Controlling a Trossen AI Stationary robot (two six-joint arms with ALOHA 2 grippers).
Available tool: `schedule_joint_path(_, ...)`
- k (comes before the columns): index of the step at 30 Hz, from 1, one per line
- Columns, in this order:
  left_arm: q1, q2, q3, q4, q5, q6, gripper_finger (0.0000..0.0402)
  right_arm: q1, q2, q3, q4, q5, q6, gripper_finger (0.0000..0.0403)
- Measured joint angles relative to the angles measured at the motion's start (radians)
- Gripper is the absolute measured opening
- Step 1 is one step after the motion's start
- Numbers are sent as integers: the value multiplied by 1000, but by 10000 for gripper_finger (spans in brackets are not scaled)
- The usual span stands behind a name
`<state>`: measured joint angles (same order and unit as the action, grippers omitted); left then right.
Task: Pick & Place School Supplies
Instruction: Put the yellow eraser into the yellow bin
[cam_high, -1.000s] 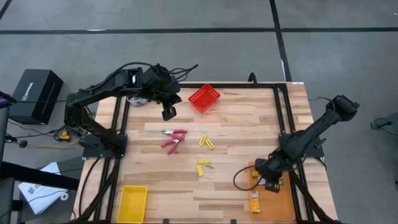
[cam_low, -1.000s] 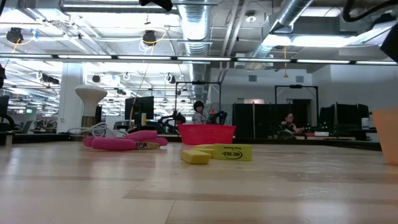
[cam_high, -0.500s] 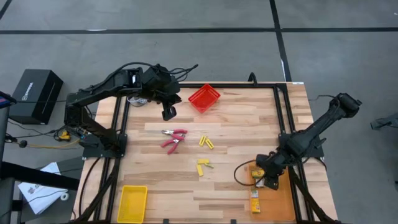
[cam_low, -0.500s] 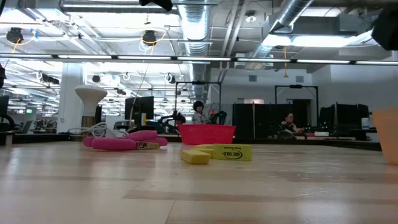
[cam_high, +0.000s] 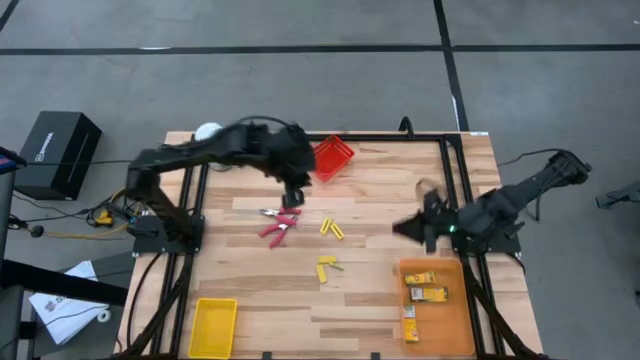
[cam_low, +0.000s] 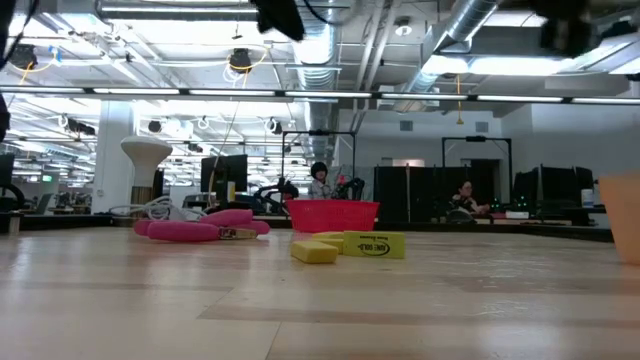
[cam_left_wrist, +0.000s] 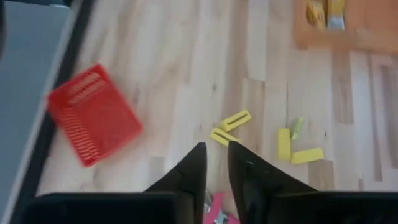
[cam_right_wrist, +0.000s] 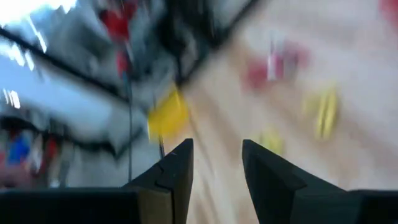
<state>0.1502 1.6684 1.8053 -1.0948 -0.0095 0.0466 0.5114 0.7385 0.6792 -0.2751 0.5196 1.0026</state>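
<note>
The red-handled scissor-like tool lies flat on the wood left of the middle; its pink handles show in the low view. Small yellow pieces lie to its right, also seen in the left wrist view. Three yellow-orange boxes lie inside the orange bin. My left gripper hovers just beyond the tool's far side, fingers narrowly open and holding nothing. My right gripper is open and empty, raised above the table beyond the orange bin's far edge.
The orange bin sits at the near right corner, the yellow bin at the near left, the red bin at the far edge near the middle. A white round object sits off the far left corner. Bare wood lies between the pieces and the orange bin.
My left gripper shifted slightly toward the table's middle and now stands over the red-handled tool. My right gripper rose out of the orange bin and moved toward the far edge, tipping up; the boxes it covered now show in the bin.
</note>
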Motion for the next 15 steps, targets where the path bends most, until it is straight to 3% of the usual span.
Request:
schedule_joint_path(4, -27, 120, -2, -1, 50, 29, 111, -73, -78, 0, 155, 110, -184, 130)
schedule_joint_path(8, -61, 221, -2, 10, 112, 48, 157, -129, -138, 0, 253, 111, -337, 129)
schedule_joint_path(15, -141, 333, -3, 129, 124, 84, 205, -179, -178, 0, 257, 109, -440, 128)
